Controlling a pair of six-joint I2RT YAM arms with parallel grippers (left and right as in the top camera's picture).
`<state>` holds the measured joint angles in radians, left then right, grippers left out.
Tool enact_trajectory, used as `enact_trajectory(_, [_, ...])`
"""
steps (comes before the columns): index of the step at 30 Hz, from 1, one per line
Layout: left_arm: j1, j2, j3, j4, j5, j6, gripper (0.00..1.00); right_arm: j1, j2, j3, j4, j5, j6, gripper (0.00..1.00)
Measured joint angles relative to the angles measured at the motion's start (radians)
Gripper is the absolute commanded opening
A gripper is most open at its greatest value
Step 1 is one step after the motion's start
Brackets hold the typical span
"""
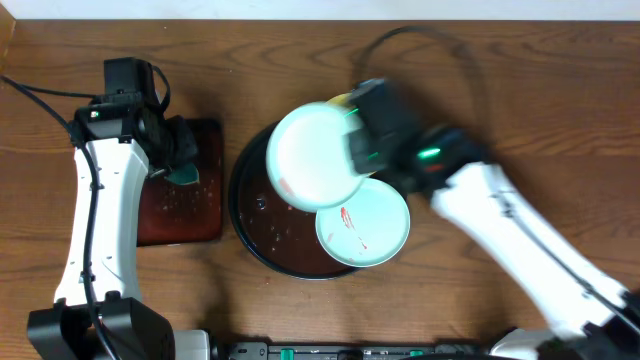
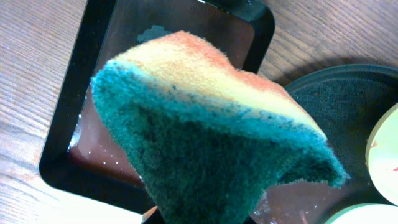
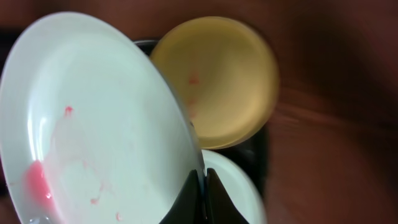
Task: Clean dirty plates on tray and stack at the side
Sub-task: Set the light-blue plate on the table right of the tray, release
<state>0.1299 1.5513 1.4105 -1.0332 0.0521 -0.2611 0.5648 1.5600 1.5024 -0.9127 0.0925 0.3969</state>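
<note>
Plate, lifted, overhead view: mint plate (image 1: 310,155) hangs above the round tray (image 1: 250,215), covering its upper part; this area is blurred.
Right tool, overhead view: right tool (image 1: 355,140) is clenched on that plate's right rim, an edge grip only.
Second mint plate, overhead view: second mint plate (image 1: 365,225) lies at the tray's lower right, red-streaked, its top edge under the lifted one.
Left tool, overhead view: left tool (image 1: 178,150) is clamped on the sponge (image 1: 185,175) above the rectangular tray (image 1: 185,210), well apart from the plates.
Side, overhead view: bare bench (image 1: 560,100) right of the tray; no stack there yet.
Sponge, left wrist view: green scouring face towards the camera, yellow back stained orange, body bent in the grip.
Risk, left wrist view: pinched at one end, the sponge may fold under pressure and wipe poorly.
Plate, right wrist view: pink smears low on its face; fingertips (image 3: 198,193) pinch the rim.
Yellow plate, right wrist view: yellow plate (image 3: 214,81) lies in the tray behind, faintly marked red.
Risk, right wrist view: the glossy rim may slip or swing in so narrow a pinch; a fall would strike the plates beneath. Sponge pressure could lever the plate out.
</note>
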Motion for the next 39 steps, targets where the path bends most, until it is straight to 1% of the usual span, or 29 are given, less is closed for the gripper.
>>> enact_trajectory(3, [0.0,0.0,0.0,-0.007,0.0,0.0,0.08,-0.198,-0.054,0.002,-0.089,-0.1,-0.005,0.01])
enact_trajectory(6, [0.0,0.0,0.0,-0.007,0.0,0.0,0.08,-0.378,-0.058,0.001,-0.179,-0.154,-0.012,0.01])
enact_trajectory(10, [0.0,0.0,0.0,-0.007,0.0,0.0,0.08,-0.552,-0.046,-0.019,-0.224,-0.18,-0.026,0.01])
enact_trajectory(15, [0.0,0.0,0.0,-0.007,0.0,0.0,0.08,-0.687,-0.039,-0.145,-0.174,-0.179,-0.042,0.01])
enact_trajectory(19, [0.0,0.0,-0.001,-0.007,0.0,0.0,0.08,-0.735,-0.029,-0.296,-0.056,-0.168,-0.046,0.01])
enact_trajectory(23, [0.0,0.0,-0.001,-0.007,0.0,0.0,0.08,-0.745,-0.027,-0.436,0.071,-0.153,-0.048,0.01])
enact_trajectory(24, [0.0,0.0,-0.002,-0.007,0.0,0.0,0.08,-0.745,-0.027,-0.446,0.079,-0.151,-0.048,0.01])
enact_trajectory(25, [0.0,0.0,-0.002,-0.007,0.0,0.0,0.08,-0.745,-0.026,-0.496,0.129,-0.141,-0.05,0.01])
enact_trajectory(26, [0.0,0.0,-0.002,-0.007,0.0,0.0,0.08,-0.745,-0.026,-0.515,0.153,-0.136,-0.05,0.03])
enact_trajectory(27, [0.0,0.0,-0.002,-0.008,0.0,0.0,0.08,-0.745,-0.026,-0.538,0.179,-0.129,-0.05,0.05])
enact_trajectory(30, [0.0,0.0,-0.002,-0.007,0.0,0.0,0.08,-0.745,-0.026,-0.574,0.199,-0.116,-0.045,0.25])
enact_trajectory(33, [0.0,0.0,-0.002,-0.007,0.0,0.0,0.08,-0.745,-0.026,-0.571,0.179,-0.115,-0.056,0.3])
enact_trajectory(36, [0.0,0.0,-0.002,-0.007,0.0,0.0,0.08,-0.745,-0.026,-0.534,0.095,-0.147,-0.079,0.33])
enact_trajectory(39, [0.0,0.0,-0.002,-0.007,0.0,0.0,0.08,-0.742,-0.026,-0.468,0.032,-0.258,-0.155,0.43])
